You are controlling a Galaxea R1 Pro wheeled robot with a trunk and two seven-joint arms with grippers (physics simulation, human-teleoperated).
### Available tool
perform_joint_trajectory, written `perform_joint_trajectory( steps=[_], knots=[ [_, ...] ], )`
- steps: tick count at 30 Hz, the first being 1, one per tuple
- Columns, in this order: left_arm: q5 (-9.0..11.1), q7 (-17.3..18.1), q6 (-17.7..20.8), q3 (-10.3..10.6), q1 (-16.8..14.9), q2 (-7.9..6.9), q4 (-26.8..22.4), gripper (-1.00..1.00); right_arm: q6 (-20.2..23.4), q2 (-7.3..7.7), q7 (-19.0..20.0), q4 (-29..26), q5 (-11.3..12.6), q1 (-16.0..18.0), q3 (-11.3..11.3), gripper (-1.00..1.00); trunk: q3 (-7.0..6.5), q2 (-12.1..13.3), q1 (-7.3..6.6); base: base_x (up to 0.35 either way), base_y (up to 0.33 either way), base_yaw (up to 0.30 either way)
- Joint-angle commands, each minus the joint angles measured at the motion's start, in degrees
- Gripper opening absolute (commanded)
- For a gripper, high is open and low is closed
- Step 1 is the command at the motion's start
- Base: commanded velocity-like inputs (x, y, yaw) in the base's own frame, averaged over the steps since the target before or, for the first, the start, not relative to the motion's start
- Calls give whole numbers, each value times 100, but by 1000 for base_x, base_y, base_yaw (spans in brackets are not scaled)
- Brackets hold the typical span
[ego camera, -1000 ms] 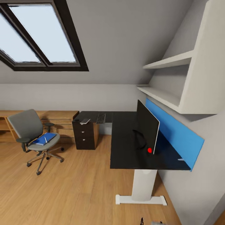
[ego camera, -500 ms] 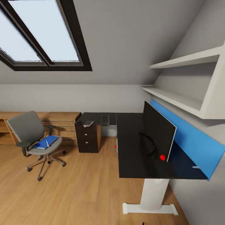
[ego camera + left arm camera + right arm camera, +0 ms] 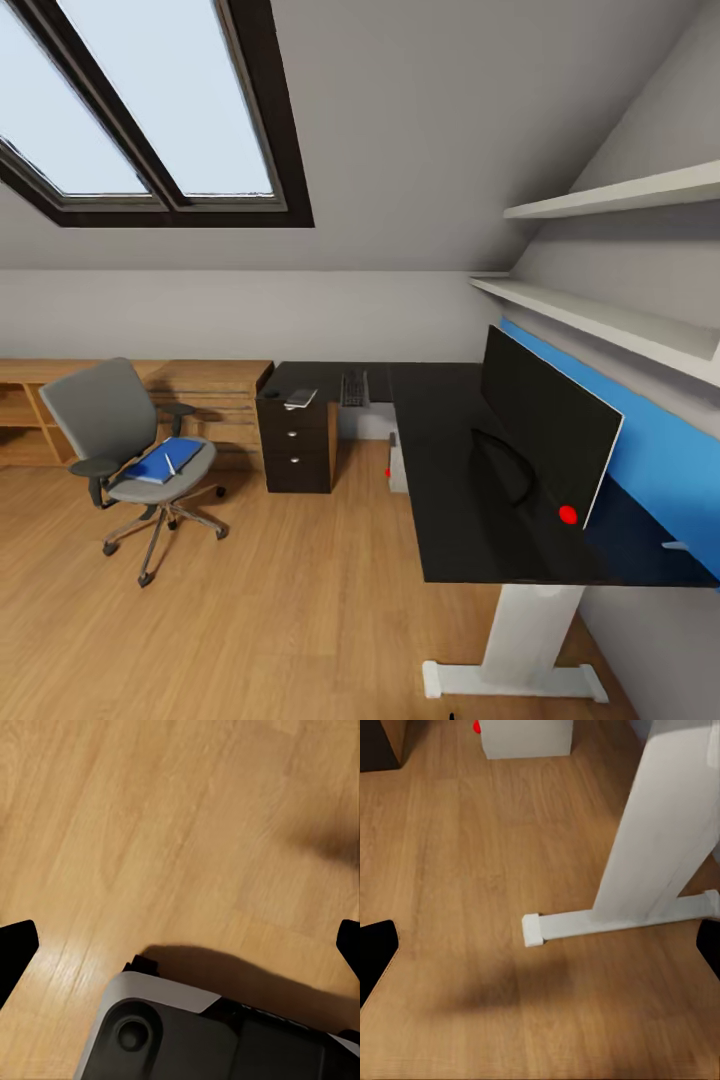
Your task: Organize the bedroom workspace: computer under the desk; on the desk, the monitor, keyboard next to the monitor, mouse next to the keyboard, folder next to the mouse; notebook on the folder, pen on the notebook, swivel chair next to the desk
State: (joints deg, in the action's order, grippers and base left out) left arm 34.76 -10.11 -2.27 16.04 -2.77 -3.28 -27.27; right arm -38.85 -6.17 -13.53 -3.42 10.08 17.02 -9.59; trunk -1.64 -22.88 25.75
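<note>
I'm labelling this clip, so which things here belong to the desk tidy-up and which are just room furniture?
Job:
desk
monitor
keyboard
swivel chair
folder
pen
computer

Just there:
skylight
wall shelves
blue wall panel
wooden chest

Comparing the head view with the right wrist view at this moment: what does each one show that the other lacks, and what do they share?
Head view alone: the swivel chair carrying the blue folder, the monitor standing on the desk, the keyboard further back on it, the dark drawer unit, the skylight and the wall shelves.

Right wrist view alone: the right gripper, fingertips dark at the picture's edges, wide apart over bare floor.

Shared: the wooden floor, the desk's white leg with its foot bar, and the light grey computer with its red dot under the desk.
</note>
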Motion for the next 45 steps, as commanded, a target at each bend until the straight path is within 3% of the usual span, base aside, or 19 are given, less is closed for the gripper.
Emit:
perform_joint_trajectory(
  steps=[1, 25, 45],
  knots=[
    [43, -35, -20, 62, -1, -6, -2, 100, -20, 1, -26, 6, 47, 1, -52, 100, 2, -4, 4, 170, 308, 0],
    [40, -35, -22, 58, -2, -6, -1, 100, -17, 1, -18, 8, 29, 2, -60, 100, 2, -4, 4, 56, 323, 0],
    [45, -36, -27, 60, 1, -8, 0, 100, 0, 60, -36, 461, 20, -14, -61, 100, 2, -4, 4, 309, 88, 0]
  ],
)
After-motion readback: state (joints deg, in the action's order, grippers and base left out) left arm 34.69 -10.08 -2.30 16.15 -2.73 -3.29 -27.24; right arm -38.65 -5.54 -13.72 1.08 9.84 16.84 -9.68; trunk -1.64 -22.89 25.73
